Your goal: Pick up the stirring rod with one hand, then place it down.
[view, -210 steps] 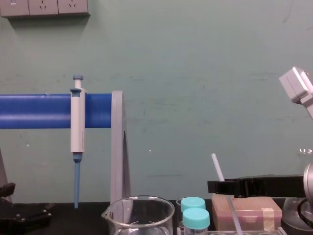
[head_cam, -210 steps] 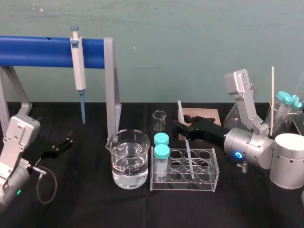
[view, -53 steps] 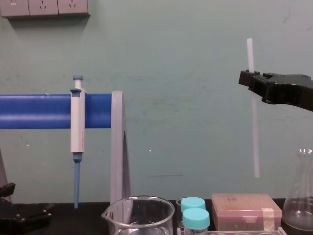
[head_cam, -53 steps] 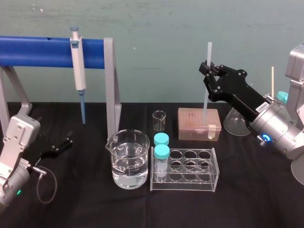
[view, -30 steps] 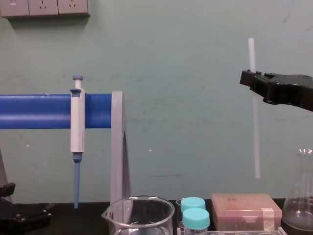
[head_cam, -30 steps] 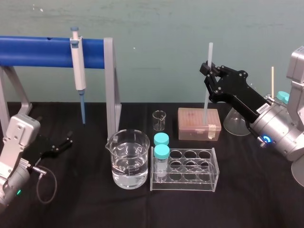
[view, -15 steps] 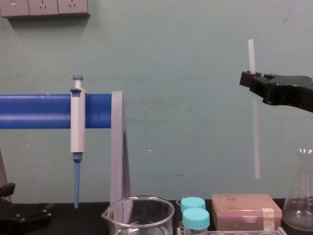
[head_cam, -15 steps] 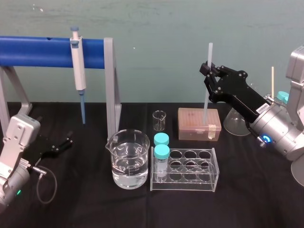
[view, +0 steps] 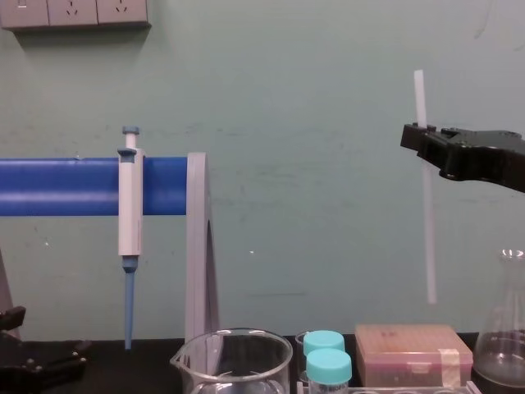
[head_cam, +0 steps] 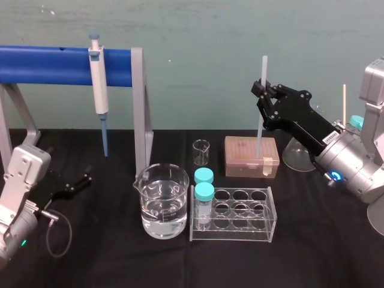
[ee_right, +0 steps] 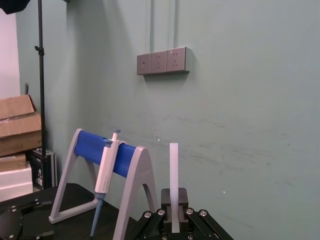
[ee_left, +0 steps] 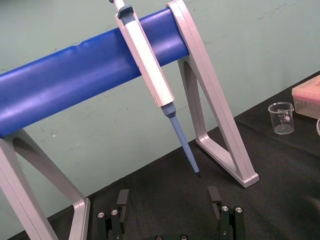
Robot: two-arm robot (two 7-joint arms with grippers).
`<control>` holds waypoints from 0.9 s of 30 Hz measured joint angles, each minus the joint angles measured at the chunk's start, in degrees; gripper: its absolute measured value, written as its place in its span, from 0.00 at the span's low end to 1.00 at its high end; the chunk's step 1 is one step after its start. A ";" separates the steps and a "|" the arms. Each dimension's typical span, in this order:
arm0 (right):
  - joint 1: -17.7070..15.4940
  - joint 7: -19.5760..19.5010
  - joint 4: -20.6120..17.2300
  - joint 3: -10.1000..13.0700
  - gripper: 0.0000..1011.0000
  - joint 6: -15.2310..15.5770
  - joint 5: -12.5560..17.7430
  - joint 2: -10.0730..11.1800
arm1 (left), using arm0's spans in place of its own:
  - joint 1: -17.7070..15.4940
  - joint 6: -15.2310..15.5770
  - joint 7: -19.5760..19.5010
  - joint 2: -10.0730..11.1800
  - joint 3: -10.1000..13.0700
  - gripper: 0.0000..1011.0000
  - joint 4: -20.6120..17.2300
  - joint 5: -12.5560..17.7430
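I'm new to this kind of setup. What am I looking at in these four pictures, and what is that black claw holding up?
This is a two-armed robot at a black table. One picture looks down from its head, one looks across from its chest, and one comes from each wrist. The black claw is the right gripper, shut on the stirring rod, a thin white stick held upright in the air over a pinkish box. The left gripper sits open, low on the left. On the table stand a beaker of water, a clear rack with two teal-capped tubes and a small empty beaker. A pipette hangs on a blue stand.
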 joint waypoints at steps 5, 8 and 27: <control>0.10 0.30 0.26 -0.03 0.07 -0.16 0.09 0.02 | 0.00 0.00 0.00 0.00 0.00 0.99 0.00 0.00; 0.12 1.17 0.79 -0.07 0.07 -0.36 0.76 0.00 | 0.00 0.00 0.00 0.00 0.00 0.99 0.00 0.00; 0.31 11.67 10.38 -2.52 0.07 -5.71 8.45 0.42 | 0.00 0.00 0.00 0.00 0.00 0.99 0.00 0.00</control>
